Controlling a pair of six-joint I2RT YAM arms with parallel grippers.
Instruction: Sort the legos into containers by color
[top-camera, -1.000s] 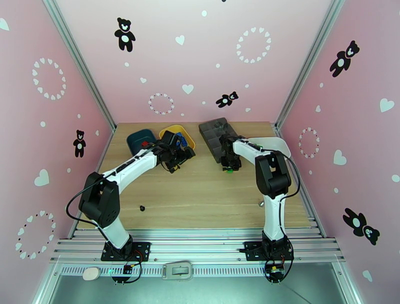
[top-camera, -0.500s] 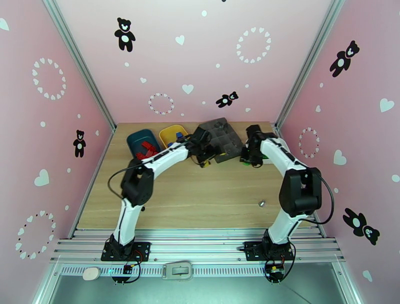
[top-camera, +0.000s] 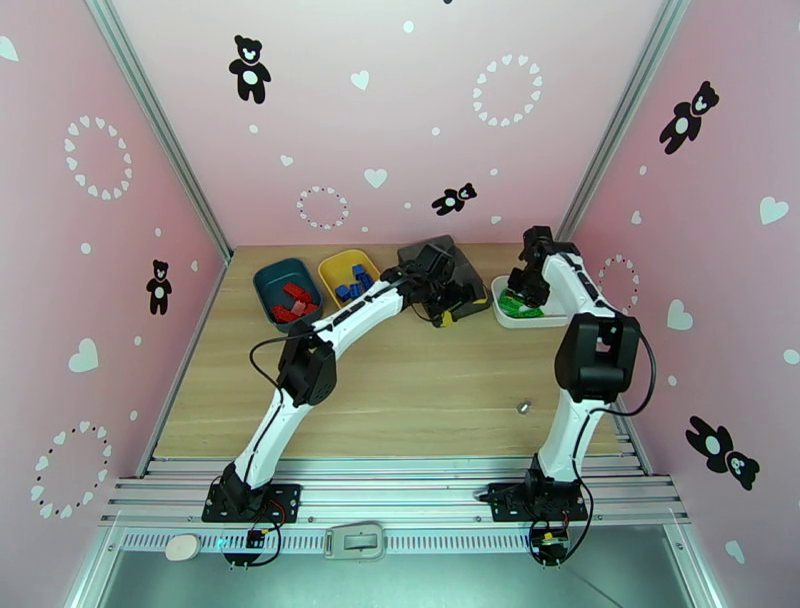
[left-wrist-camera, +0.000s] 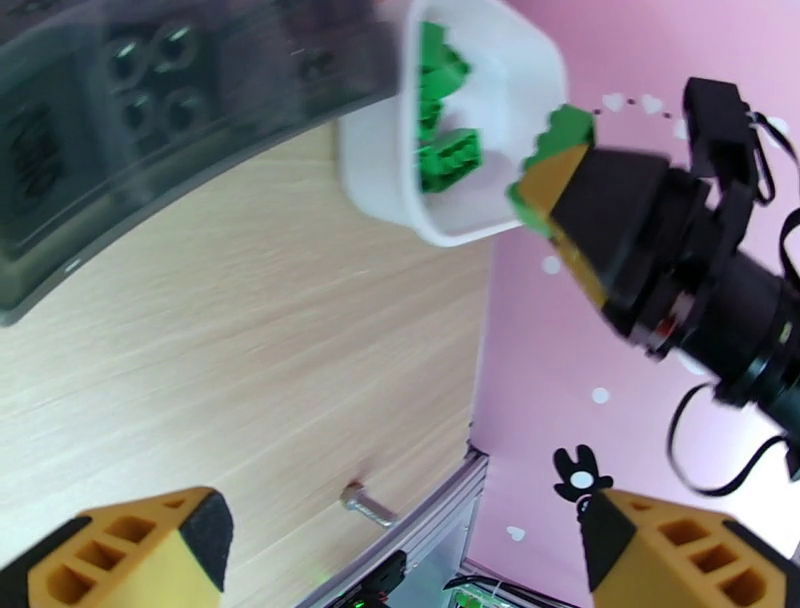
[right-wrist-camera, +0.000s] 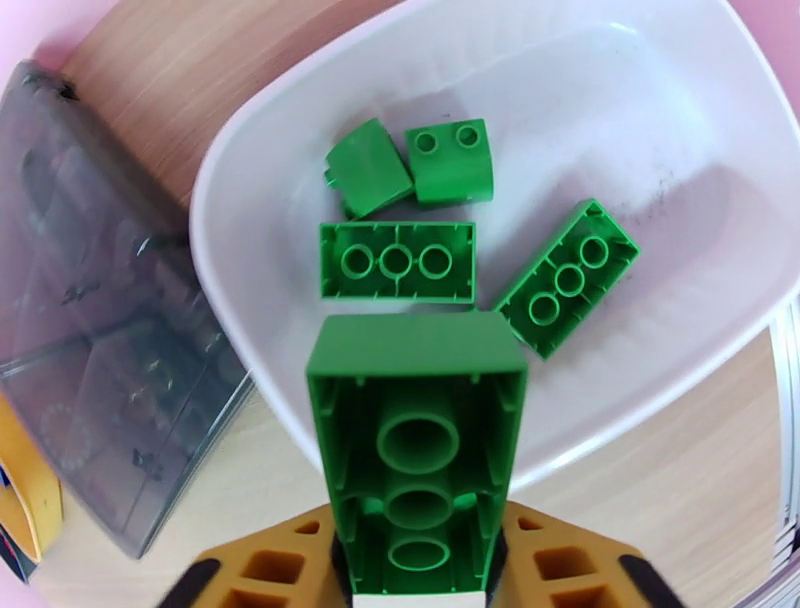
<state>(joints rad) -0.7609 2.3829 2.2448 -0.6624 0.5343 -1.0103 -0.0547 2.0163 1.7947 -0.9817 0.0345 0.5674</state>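
Item: right gripper (right-wrist-camera: 420, 572), fingers closed on one green brick (right-wrist-camera: 418, 440), hollow underside towards the wrist camera, held above the white tray (right-wrist-camera: 690, 130) at the table's (top-camera: 400, 380) far right corner. Tray contents: four green legos (right-wrist-camera: 396, 262), loose and bunched towards one side. Item: left gripper (left-wrist-camera: 400, 530), fingers wide apart with nothing between them, hovering by the near right corner of the dark grey compartment tray (top-camera: 455, 262), near the white tray. Item: teal tray (top-camera: 268, 278) with red legos (top-camera: 292, 300) and yellow tray (top-camera: 335, 264) with blue legos (top-camera: 352, 285), side by side along the far edge towards the left corner. Item: small metal piece (top-camera: 521, 407), loose near the right edge. Risks: the held brick appears to sit over the tray's rim rather than its middle, so letting go here could clip the rim and send it onto the table; a drop from height onto the bricks below could make it bounce out; the two grippers are close, so a careless swing of either arm could make them collide. Not legible: the finger pads' contact with the brick, covered by the brick itself; the grey tray's compartments, blurred at the left wrist and partly under the left arm from above, so any legos left there cannot be told; exact red and blue counts.
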